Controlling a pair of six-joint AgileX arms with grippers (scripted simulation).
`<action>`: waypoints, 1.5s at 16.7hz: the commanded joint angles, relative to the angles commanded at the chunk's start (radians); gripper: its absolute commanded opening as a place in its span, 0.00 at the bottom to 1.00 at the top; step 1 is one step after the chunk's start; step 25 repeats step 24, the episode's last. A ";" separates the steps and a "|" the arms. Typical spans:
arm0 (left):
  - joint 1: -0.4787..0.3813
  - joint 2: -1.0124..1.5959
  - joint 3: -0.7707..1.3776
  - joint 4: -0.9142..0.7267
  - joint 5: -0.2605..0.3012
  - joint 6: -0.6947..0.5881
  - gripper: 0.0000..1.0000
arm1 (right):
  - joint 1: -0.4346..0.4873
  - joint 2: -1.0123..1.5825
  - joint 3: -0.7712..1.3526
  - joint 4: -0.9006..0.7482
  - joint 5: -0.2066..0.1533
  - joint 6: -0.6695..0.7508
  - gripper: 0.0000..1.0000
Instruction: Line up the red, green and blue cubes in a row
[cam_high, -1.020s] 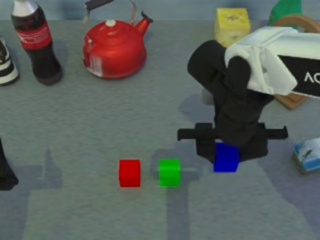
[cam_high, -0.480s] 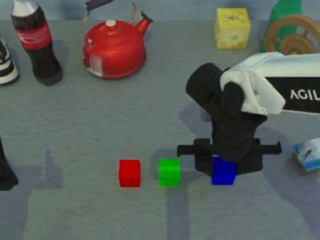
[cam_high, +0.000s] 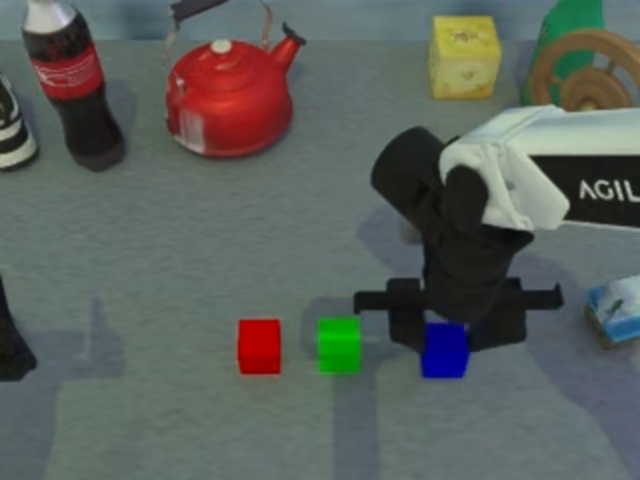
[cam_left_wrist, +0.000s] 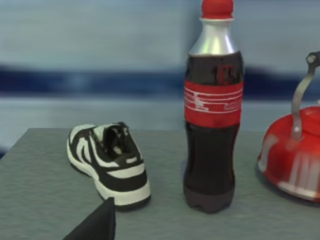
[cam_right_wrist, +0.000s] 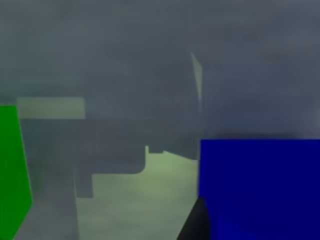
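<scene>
The red cube and the green cube sit side by side on the table's front half. To the green cube's right is the blue cube, about level with them and a wider gap away. My right gripper is shut on it from above. In the right wrist view the blue cube fills the near corner beside one dark finger, close over the table, and the green cube shows at the edge. My left gripper is parked at the table's left edge, open, one fingertip showing.
A red kettle and a cola bottle stand at the back left, next to a black-and-white shoe. A yellow box and a wooden wheel are at the back right. A small blue-white box lies at the right edge.
My right gripper has come forward and a little left with the blue cube, then sunk slightly toward the table. The red and green cubes have stayed put.
</scene>
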 joint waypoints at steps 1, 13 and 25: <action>0.000 0.000 0.000 0.000 0.000 0.000 1.00 | 0.000 0.000 0.000 0.000 0.000 0.000 0.68; 0.000 0.000 0.000 0.000 0.000 0.000 1.00 | 0.000 0.000 0.000 0.000 0.000 0.000 1.00; 0.000 0.000 0.000 0.000 0.000 0.000 1.00 | 0.007 -0.089 0.167 -0.256 -0.001 -0.002 1.00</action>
